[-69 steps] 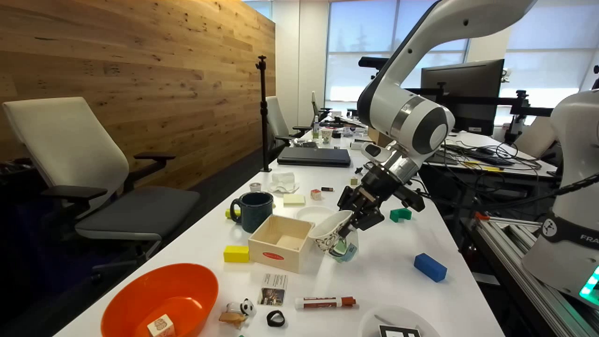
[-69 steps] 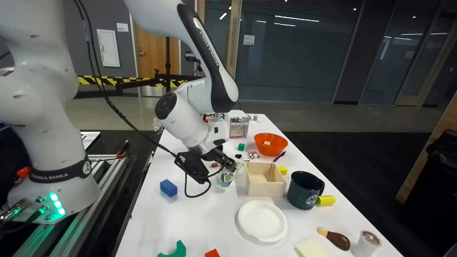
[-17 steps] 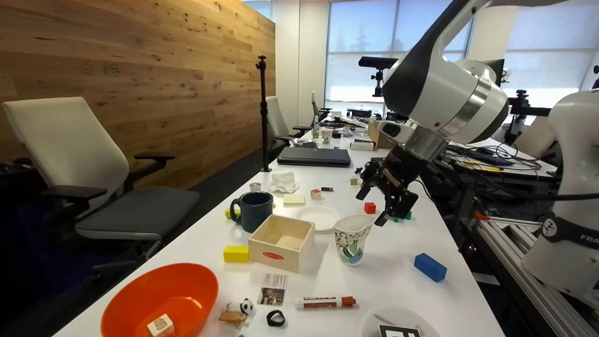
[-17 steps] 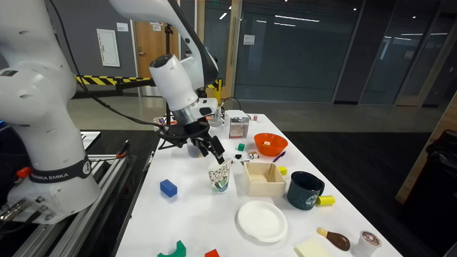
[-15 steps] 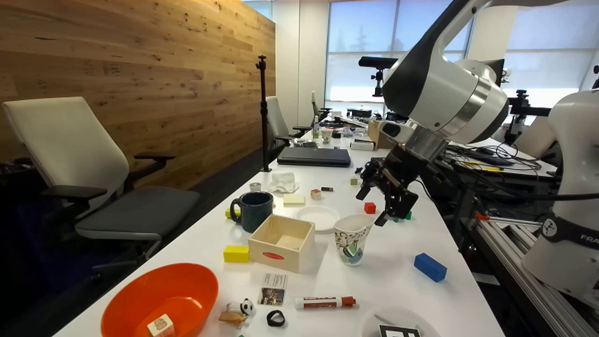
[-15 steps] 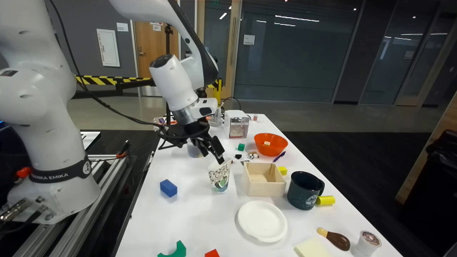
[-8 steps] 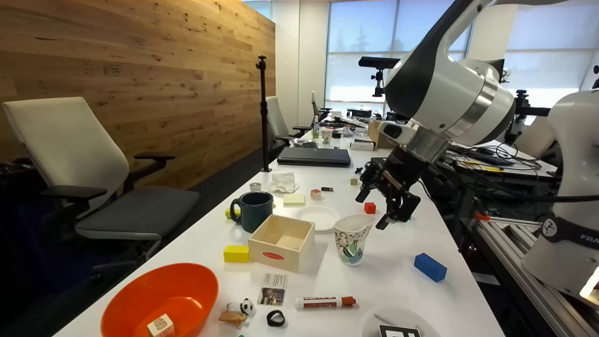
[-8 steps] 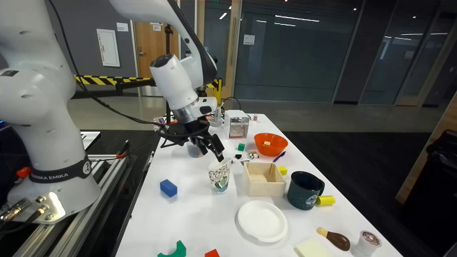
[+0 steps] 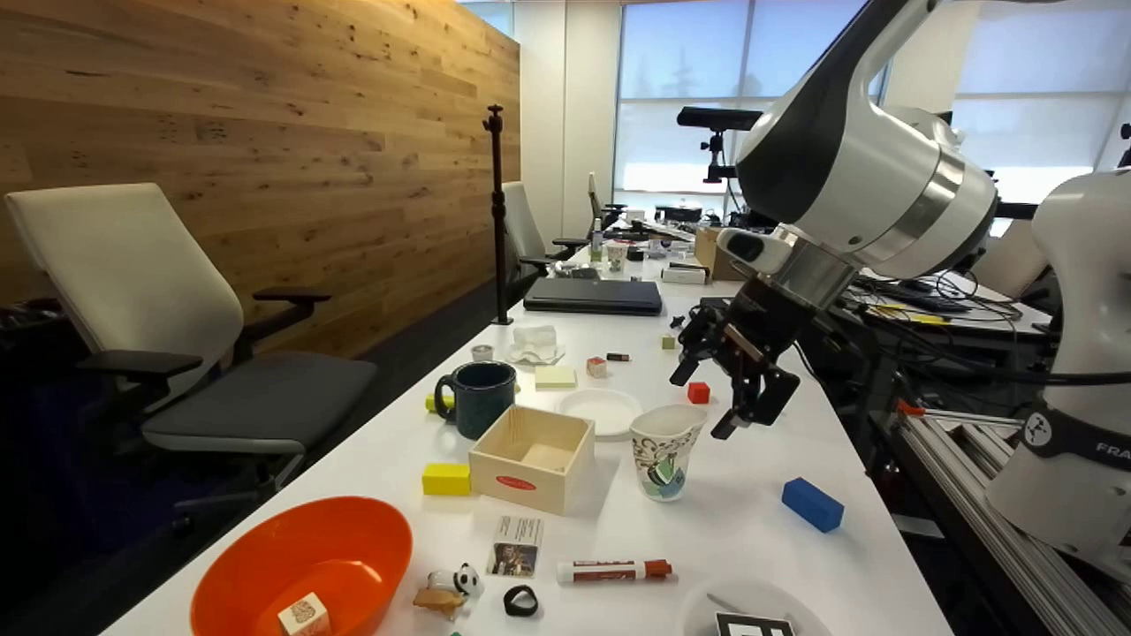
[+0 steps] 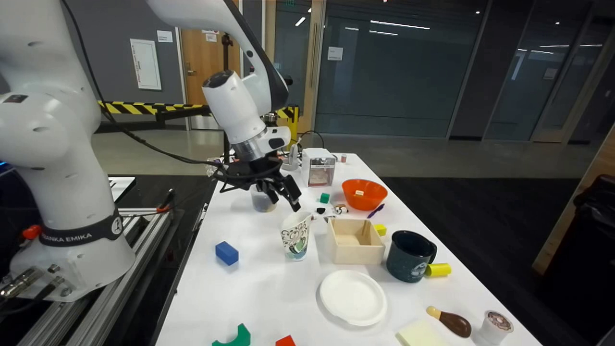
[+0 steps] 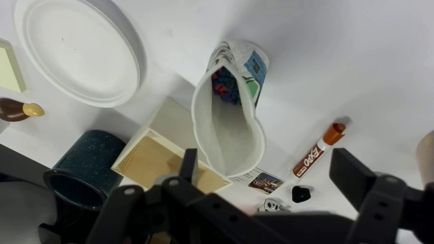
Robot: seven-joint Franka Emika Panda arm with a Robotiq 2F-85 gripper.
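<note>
My gripper (image 9: 702, 404) stands open with nothing between its fingers, a short way above and apart from a patterned paper cup (image 9: 661, 464). The cup is upright on the table, its rim bent out of round. In the wrist view small dark blue and red bits lie inside the cup (image 11: 230, 135), beyond the left fingertip. Next to it stands a wooden box (image 9: 530, 477), its visible inside bare. In the wrist view a marker (image 11: 318, 149) lies below the gap between the fingers. An exterior view shows the gripper (image 10: 284, 203) just behind the cup (image 10: 294, 238).
A white plate (image 10: 353, 298), a dark mug (image 10: 411, 254) and a blue block (image 10: 227, 253) stand round the cup and box. A red block (image 9: 698, 392) shows beyond the fingers. An orange bowl (image 9: 300, 530) holds a small cube; a panda figure (image 9: 455, 579) lies near it.
Several seconds ago the gripper had the cup tilted beside the box. The cup now stands upright, released. Over the last second the gripper has drawn slightly farther from the cup.
</note>
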